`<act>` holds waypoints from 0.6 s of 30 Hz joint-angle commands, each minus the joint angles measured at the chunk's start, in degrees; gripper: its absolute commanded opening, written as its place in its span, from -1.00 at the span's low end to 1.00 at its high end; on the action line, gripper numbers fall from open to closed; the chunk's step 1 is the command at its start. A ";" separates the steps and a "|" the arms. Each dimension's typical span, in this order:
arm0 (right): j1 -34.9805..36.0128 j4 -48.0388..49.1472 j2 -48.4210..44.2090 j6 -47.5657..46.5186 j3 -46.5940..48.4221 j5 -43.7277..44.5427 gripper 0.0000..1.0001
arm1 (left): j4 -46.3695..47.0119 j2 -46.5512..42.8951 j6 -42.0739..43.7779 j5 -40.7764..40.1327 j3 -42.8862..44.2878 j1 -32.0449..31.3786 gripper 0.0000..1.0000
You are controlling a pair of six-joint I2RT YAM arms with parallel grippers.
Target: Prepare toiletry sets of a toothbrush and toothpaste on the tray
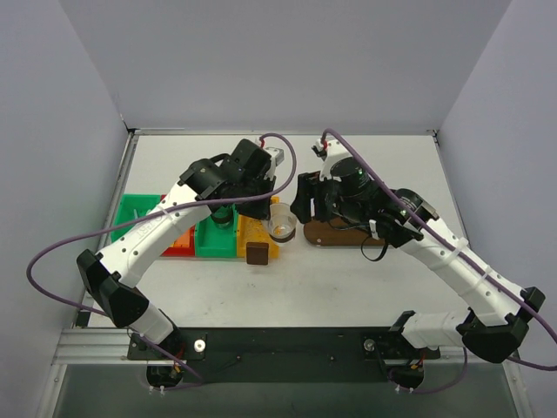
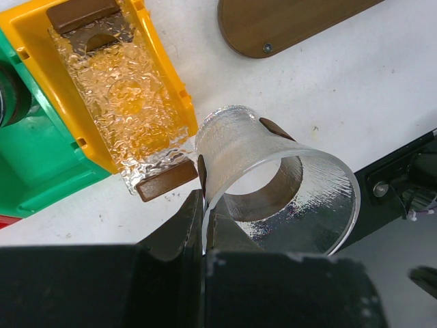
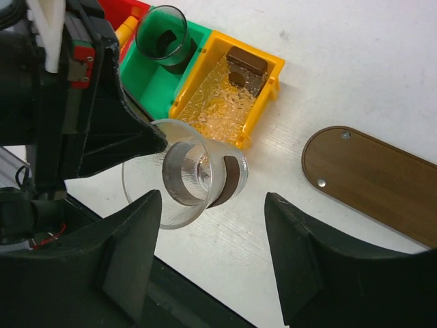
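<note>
Top external view gives us, from the left, a red bin [image 1: 178, 246], a green bin [image 1: 135, 209] and a yellow bin [image 1: 261, 237] side by side. At the yellow bin's right edge, our left gripper [image 2: 203, 205] is pinched tight on the rim of a clear cup [image 2: 273, 184]. Our right gripper [image 3: 210, 205] hangs just right of that cup, fingers apart, not yet around it. Farthest right, the tray [image 3: 382, 184] lies flat on the table [image 1: 365, 287], near the yellow bin.

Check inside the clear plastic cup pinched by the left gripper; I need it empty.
The clear plastic cup looks empty: only a brown band at its base shows through. The left gripper covers a sliver of the rim wall.
</note>
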 commanded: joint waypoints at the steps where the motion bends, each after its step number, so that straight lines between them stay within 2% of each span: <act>1: 1.23 -1.45 1.60 0.46 -1.19 4.46 0.12 | 5.37 -1.45 -2.90 1.84 2.53 -0.73 -1.00; 18: 2.46 -2.85 8.54 -2.61 -0.67 5.88 -0.28 | 6.68 -0.92 -4.39 3.42 3.24 -1.25 -1.00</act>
